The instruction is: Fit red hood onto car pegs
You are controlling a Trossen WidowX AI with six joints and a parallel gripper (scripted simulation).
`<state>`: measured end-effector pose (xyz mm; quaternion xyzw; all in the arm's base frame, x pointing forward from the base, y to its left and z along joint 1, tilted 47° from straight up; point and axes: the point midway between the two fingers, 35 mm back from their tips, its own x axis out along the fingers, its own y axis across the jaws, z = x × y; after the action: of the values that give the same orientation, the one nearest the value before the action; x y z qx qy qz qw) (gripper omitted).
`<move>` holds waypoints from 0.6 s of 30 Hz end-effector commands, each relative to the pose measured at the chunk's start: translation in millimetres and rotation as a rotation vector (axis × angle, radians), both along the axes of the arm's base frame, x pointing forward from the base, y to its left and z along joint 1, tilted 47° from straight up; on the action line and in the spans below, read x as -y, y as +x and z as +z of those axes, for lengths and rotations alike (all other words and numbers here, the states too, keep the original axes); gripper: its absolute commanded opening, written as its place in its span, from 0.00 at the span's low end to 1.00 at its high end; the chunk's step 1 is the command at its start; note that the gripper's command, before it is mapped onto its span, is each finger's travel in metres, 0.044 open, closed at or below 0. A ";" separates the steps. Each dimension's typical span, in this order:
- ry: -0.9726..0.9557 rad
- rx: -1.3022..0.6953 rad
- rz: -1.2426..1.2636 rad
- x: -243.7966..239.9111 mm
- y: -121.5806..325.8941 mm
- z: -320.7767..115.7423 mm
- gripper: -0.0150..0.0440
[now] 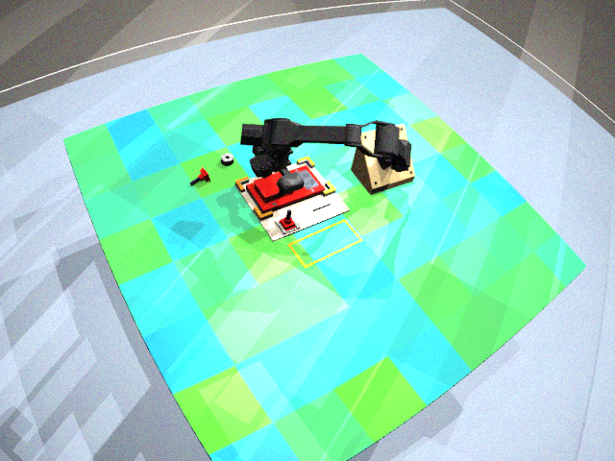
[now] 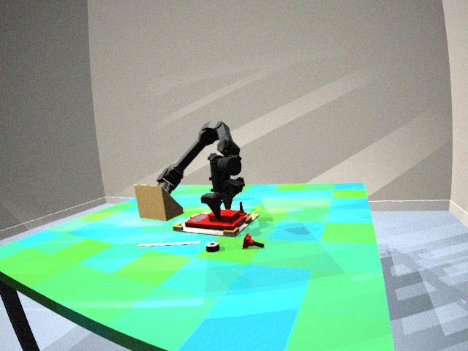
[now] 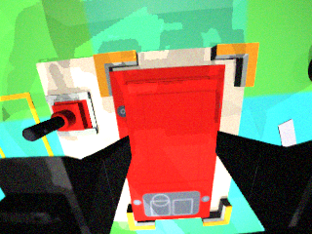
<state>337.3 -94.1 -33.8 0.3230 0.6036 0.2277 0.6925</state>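
Observation:
The red hood (image 1: 266,190) (image 2: 233,214) (image 3: 171,109) lies over the front part of the red chassis (image 1: 293,201) (image 2: 199,222) (image 3: 136,212). It looks level and on or very close to the deck; no clear gap shows. The pegs, corner holes and engine block are hidden, so I cannot tell how the pegs sit in the holes. My gripper (image 1: 280,182) (image 2: 223,213) (image 3: 171,136) points down and is shut on the hood, one finger at each long side. The chassis sits between the yellow jig corners (image 1: 262,213) (image 2: 230,232) (image 3: 250,65).
A red block with an upright black stick (image 1: 287,222) (image 2: 240,208) (image 3: 73,116) stands on the white board beside the chassis. A yellow outline (image 1: 325,254) lies past it. A black-and-white ring (image 1: 227,158) (image 2: 212,246) and a red part with a black shaft (image 1: 202,175) (image 2: 247,241) lie on the other side.

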 end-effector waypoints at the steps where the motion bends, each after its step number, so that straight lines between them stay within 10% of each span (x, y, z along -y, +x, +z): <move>1: 0.000 0.000 0.000 0.0 0.0 0.0 0.39; 14: 0.000 0.000 0.000 0.0 0.0 0.0 0.97; 18: 0.000 0.000 0.000 0.0 0.0 0.0 1.00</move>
<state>337.4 -94.1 -33.7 0.3231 0.6035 0.2278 0.6925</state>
